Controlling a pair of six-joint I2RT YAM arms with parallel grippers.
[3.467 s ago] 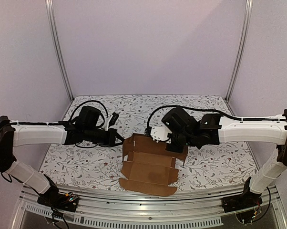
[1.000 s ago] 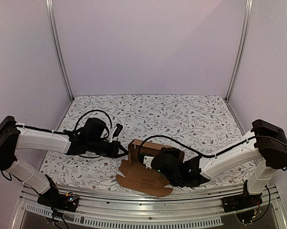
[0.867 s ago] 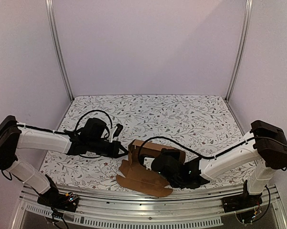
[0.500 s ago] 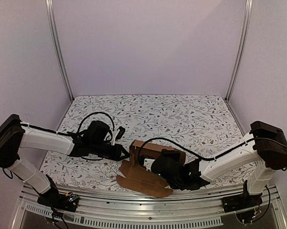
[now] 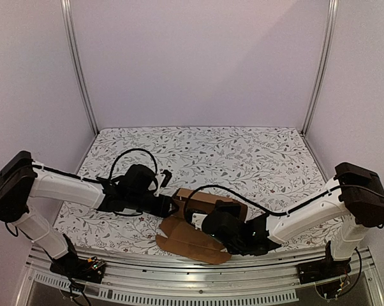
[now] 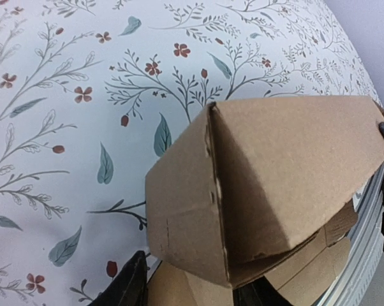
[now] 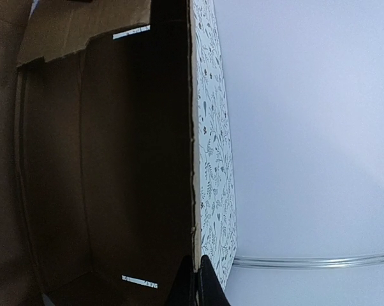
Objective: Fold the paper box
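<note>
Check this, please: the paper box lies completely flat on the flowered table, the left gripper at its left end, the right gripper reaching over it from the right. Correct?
Not completely flat. The far part of the paper box stands folded up into walls, as the left wrist view shows; only its near flaps lie flat. The flowered table, left gripper and right gripper are as stated.

A floral tablecloth (image 5: 256,153) lies between pale lilac walls (image 5: 198,64).

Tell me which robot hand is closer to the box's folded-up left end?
Left. The left gripper sits right at that end of the paper box, with its corner between the fingers. The right gripper is further right, by the box's middle.
</note>
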